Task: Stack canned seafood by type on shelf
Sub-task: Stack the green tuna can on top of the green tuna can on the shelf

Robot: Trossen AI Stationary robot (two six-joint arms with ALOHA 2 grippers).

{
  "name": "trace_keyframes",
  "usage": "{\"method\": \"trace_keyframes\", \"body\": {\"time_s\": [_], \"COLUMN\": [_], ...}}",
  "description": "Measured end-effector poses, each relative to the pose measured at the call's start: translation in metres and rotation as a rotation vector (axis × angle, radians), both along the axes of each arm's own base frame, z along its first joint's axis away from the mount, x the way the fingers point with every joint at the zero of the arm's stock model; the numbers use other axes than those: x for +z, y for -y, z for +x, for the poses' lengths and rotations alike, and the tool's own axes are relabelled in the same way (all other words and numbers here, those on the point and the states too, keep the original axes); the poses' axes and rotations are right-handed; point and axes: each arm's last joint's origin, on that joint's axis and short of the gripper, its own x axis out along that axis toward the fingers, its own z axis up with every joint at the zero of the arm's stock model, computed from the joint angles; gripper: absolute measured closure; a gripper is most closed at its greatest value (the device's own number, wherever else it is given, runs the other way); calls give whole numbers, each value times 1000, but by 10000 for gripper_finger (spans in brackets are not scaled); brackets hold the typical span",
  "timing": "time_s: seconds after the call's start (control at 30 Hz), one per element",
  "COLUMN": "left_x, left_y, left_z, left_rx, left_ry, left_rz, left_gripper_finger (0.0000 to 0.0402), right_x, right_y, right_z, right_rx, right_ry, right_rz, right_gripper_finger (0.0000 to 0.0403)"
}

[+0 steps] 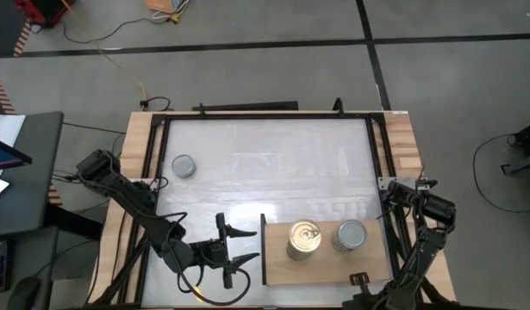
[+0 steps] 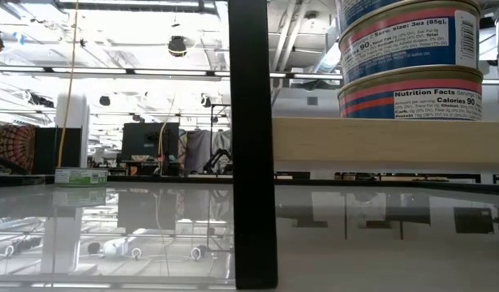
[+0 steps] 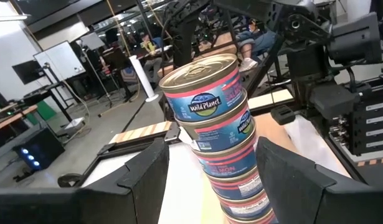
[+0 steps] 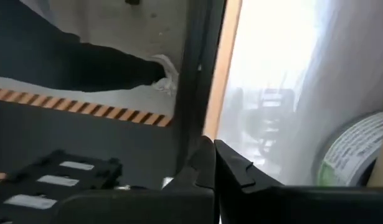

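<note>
Two black jointed arms, matte angular tool fingers (image 3: 147, 180) (wedge-shaped), thin dark cables

- The counter (image 1: 273, 164) has a pale, glossy top framed by dark rails and wooden side strips.
- A single silver-lidded tin (image 1: 184, 166) sits directly on it toward the far left, well apart from everything else.
- The shelf (image 1: 282, 267), a light wooden board, lies flat at the near edge.
- On the shelf stand a gold-lidded stack (image 1: 304, 238) and, just beside it, a silver-lidded stack (image 1: 351, 235).
</note>
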Motion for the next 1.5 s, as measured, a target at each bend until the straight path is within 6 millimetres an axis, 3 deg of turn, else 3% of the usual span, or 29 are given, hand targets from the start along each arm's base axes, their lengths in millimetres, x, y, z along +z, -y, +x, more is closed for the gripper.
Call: {"method": "trace_keyframes", "body": {"time_s": [0.3,0.5,0.73,1.0,1.3,1.5], "left_x": [0,0,0,0,0,0], "left_y": [0,0,0,3,3,3], "left_z": [0,0,0,-2,-3,-3], "left_rx": [-3,-2,-3,-11,-13,-13], "left_ry": [0,-1,-1,-1,0,0], "left_rz": [-2,2,3,2,-3,-5], "left_gripper_finger": [173,173,173,173,173,173], "right_x": [-30,-23,-14,-4,1,3], "right_y": [11,11,29,15,16,20], "right_z": [-1,-1,-9,-2,-5,-13], "right_rx": [-50,-45,-179,-95,-87,-67], "right_ry": [-75,-49,-36,7,-9,-38], "right_rz": [-227,-269,-515,-414,-432,-504], "right_gripper_finger": [382,382,383,381,378,340]}}
